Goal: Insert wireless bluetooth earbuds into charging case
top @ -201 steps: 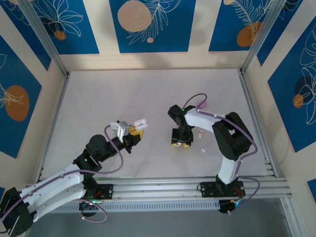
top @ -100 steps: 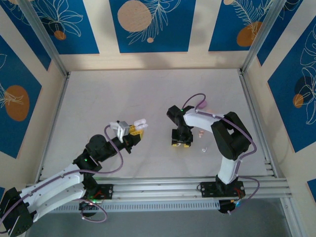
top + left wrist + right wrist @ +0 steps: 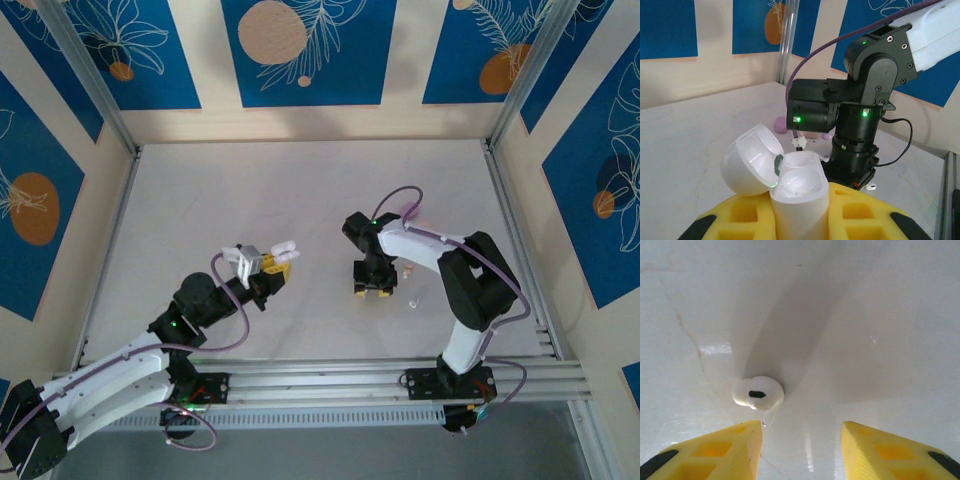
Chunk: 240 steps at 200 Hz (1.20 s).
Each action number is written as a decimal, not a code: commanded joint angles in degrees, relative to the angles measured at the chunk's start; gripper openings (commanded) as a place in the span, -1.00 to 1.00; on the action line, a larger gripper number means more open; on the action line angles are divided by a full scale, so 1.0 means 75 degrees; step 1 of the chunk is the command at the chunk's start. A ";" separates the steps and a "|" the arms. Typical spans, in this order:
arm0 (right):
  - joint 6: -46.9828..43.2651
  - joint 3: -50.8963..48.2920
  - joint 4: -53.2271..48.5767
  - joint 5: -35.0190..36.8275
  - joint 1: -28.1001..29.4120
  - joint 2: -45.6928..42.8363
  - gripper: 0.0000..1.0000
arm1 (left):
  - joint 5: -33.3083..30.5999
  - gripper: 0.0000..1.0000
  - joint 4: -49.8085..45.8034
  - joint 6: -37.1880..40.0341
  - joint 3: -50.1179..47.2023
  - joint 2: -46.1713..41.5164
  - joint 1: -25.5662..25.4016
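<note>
**The right tool is lining up on a white earbud**

The right tool (image 3: 372, 291) is edging slightly sideways over the table (image 3: 250, 200), jaws spread wide and empty. The earbud (image 3: 759, 394) is lying just beyond one fingertip, off-centre of the gap, so pickup is likely next. The left tool (image 3: 280, 260) is staying put, clamping the open charging case (image 3: 775, 170).

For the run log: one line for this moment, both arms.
left gripper: shut on open white plastic charging case | right gripper: open, pointing down | small white stemmed earbud: on table, ungripped
</note>
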 commanded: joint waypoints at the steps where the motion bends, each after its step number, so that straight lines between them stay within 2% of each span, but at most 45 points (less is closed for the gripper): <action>1: -0.0352 0.0202 -0.0072 0.0140 0.0035 -0.0245 -0.06 | 0.0081 -0.89 0.0350 -0.0076 0.0226 -0.0070 -0.0058; 32: -0.0150 0.0631 -0.0190 -0.0008 0.0035 0.0174 0.01 | 0.0090 -0.89 0.0431 -0.0072 0.0214 0.0003 -0.0055; 102: 0.0183 0.0858 -0.0002 -0.0103 0.0059 0.0877 -0.08 | 0.0057 -0.89 0.0362 -0.0006 0.0199 -0.0102 -0.0055; 233: -0.0080 0.0784 0.0244 -0.0003 0.0093 0.1252 -0.34 | 0.0049 -0.89 0.0328 -0.0045 0.0166 -0.0137 -0.0059; 240: -0.0135 0.0782 0.0262 0.0021 0.0086 0.1239 -0.42 | 0.0050 -0.89 0.0327 -0.0054 0.0167 -0.0137 -0.0055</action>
